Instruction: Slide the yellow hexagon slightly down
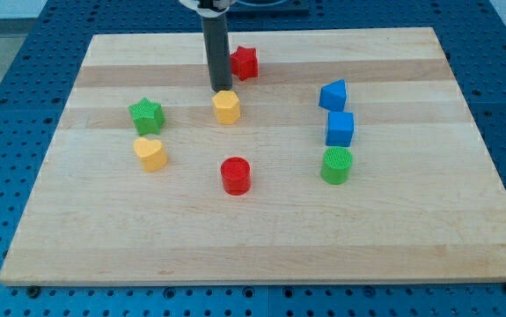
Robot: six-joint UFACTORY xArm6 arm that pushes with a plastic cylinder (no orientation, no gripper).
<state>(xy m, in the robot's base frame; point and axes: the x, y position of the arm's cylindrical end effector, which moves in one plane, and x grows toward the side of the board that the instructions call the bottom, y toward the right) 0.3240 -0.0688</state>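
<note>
The yellow hexagon [227,107] lies on the wooden board [261,238], left of centre in the upper half. My tip [221,89] stands right at the hexagon's top edge, touching it or nearly so. The dark rod rises from there to the view's top. A red star-like block [245,62] sits just to the right of the rod, above the hexagon.
A green star [146,114] and a yellow heart-like block [150,152] lie to the left. A red cylinder [235,175] lies below the hexagon. At the right stand a blue wedge-like block [333,94], a blue cube [340,129] and a green cylinder [336,165].
</note>
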